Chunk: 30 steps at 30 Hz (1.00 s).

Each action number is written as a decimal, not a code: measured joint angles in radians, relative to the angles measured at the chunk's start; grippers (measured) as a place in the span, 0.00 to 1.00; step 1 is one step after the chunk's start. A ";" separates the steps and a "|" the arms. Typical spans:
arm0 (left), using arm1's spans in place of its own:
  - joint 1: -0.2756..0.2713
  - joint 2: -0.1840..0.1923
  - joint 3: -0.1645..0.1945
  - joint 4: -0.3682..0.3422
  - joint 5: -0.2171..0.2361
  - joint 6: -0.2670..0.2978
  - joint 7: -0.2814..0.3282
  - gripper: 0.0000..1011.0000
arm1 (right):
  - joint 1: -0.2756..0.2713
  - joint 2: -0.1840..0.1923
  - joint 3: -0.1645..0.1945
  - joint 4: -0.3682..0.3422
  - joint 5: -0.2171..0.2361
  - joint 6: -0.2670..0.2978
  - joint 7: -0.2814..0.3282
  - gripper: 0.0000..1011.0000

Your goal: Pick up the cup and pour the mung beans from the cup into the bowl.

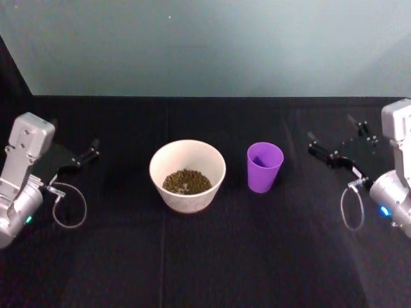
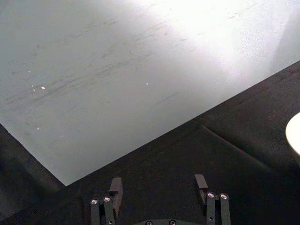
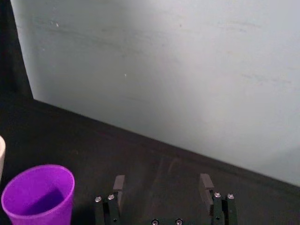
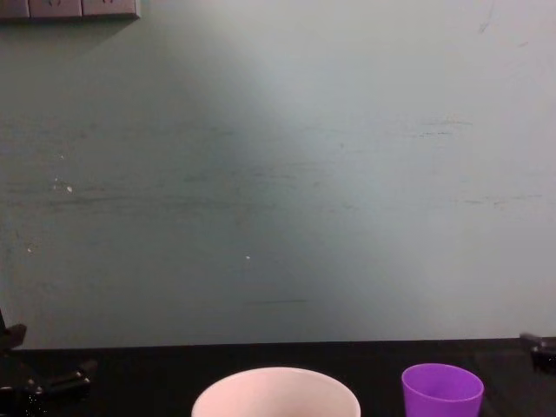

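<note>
A smooth, tapered purple plastic cup stands upright on the black cloth table, just right of the round white bowl, which holds a heap of greenish-brown mung beans. The right gripper, jaws spread and empty, sits right of the cup, apart from it. The left gripper rests far left, jaws apart, holding nothing.

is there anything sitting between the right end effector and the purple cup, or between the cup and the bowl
Nothing visible does. The right end effector is open, off to the cup's right, with bare black table between them. The bowl stands just left of the cup, apart from it, and already holds beans.
</note>
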 joint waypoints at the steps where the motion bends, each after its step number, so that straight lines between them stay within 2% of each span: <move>1: 0.000 0.000 0.000 0.000 0.000 0.000 0.000 0.99 | -0.001 -0.001 0.000 0.003 0.000 -0.001 -0.002 0.99; 6: 0.000 0.000 0.000 0.000 0.000 0.000 0.000 0.99 | -0.008 -0.008 0.000 0.014 0.000 -0.005 -0.009 0.99; 9: 0.000 0.000 0.000 0.000 0.000 0.000 0.000 0.99 | -0.010 -0.008 -0.001 0.010 -0.006 0.014 -0.013 0.99; 30: 0.000 0.000 0.000 0.000 0.000 0.000 0.000 0.99 | -0.009 -0.008 -0.001 0.009 -0.003 0.005 -0.012 0.99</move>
